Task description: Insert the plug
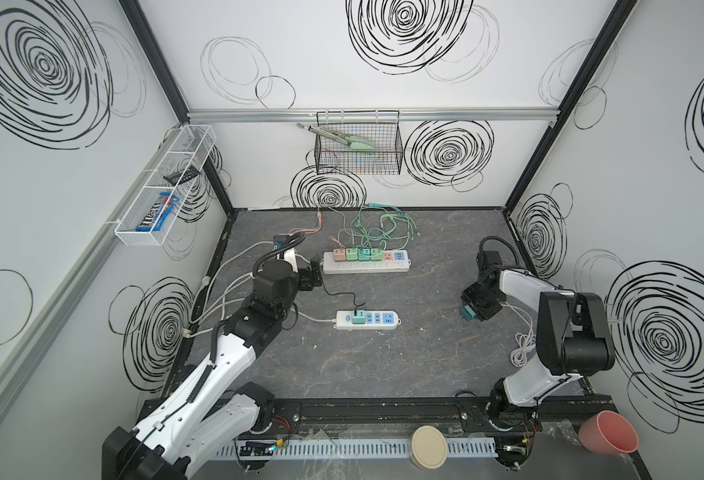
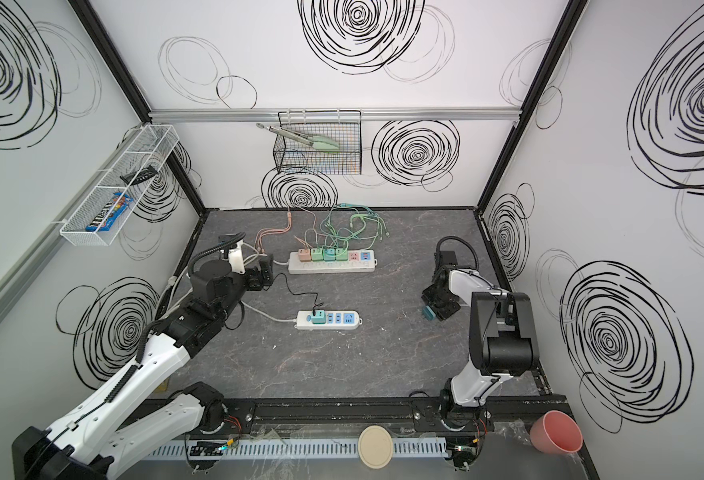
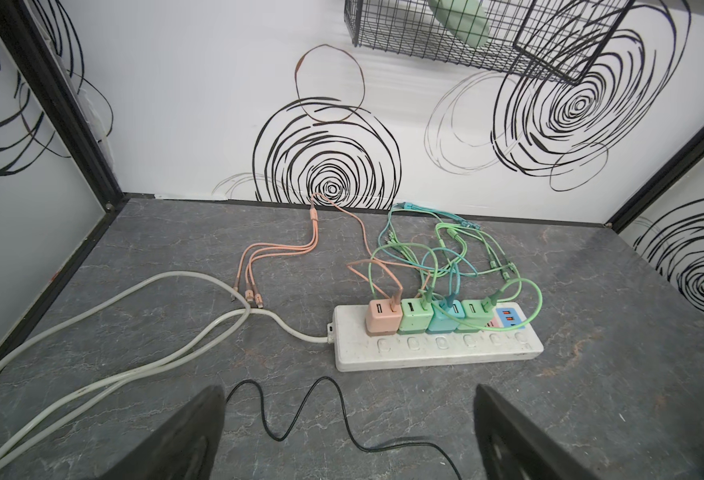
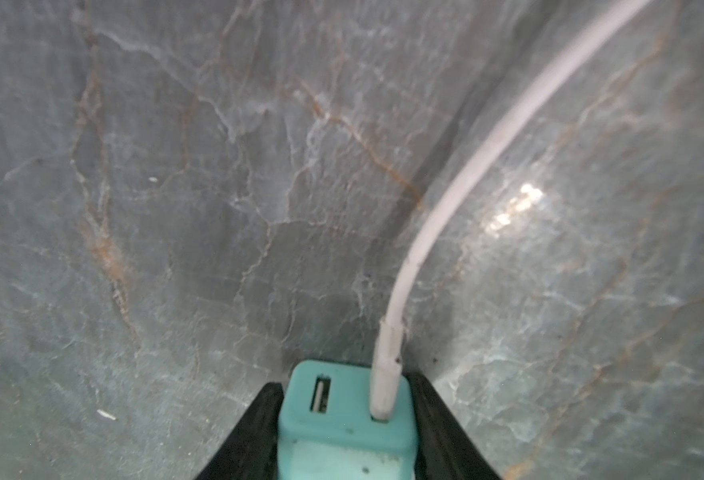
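The plug (image 4: 344, 419) is a teal cube adapter with a white cable (image 4: 458, 199) in one of its two ports. My right gripper (image 4: 345, 388) is shut on it, a black finger pressed against each side, low over the table at the right (image 1: 468, 312) (image 2: 429, 312). A short white power strip (image 1: 387, 321) lies mid-table with a green adapter (image 1: 357, 318) in it. My left gripper (image 1: 318, 273) (image 3: 350, 395) stands open and empty beside the left end of a long power strip (image 1: 366, 268) (image 3: 437, 353) that carries several coloured adapters.
A thin black cable (image 3: 296, 411) snakes across the table under the left gripper. Thick white cords (image 3: 155, 307) run to the left. The plug's white cable lies coiled (image 1: 522, 345) near the right arm. A wire basket (image 1: 358, 145) hangs on the back wall. A pink cup (image 1: 607, 432) stands at the front right.
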{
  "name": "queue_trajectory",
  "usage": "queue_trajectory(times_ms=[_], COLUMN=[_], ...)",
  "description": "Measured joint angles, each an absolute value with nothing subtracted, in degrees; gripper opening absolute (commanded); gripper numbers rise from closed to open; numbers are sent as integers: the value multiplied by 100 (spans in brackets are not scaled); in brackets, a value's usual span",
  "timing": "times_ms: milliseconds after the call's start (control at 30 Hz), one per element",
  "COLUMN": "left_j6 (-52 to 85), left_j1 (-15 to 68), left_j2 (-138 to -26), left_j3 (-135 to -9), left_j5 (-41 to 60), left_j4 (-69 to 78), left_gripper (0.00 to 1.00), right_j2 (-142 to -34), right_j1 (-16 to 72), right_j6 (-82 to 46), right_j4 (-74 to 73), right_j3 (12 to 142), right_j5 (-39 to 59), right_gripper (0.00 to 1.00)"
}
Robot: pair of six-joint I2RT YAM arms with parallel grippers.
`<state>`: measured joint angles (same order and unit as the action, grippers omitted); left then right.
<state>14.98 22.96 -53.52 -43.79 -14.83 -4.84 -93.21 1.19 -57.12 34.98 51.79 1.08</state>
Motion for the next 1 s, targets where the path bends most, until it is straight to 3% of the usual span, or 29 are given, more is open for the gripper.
queue_trajectory(times_ms=[233, 533, 733, 1000], left_j6=[1470, 1328, 1210, 1066], left_j1=[2290, 2554, 2818, 3350], left_j2=[-5752, -5887, -5961, -6246], left_j3=[-4550, -4600, -4748, -4840], left_j5=[-923, -904, -956, -1188], left_j4=[-768, -1114, -1260, -1402], left_gripper=[96, 96, 96, 96], right_j2=[-8971, -8991, -9196, -8731], right_j1=[1203, 2904, 3500, 3564], right_j6=[-6357, -7594, -8034, -8147], right_j4=[3564, 3793, 3881, 3868], right_j3=[4810, 4764, 4971, 5019], right_j5=[421, 1074, 1385, 1214], right_gripper=[49, 55, 64, 87])
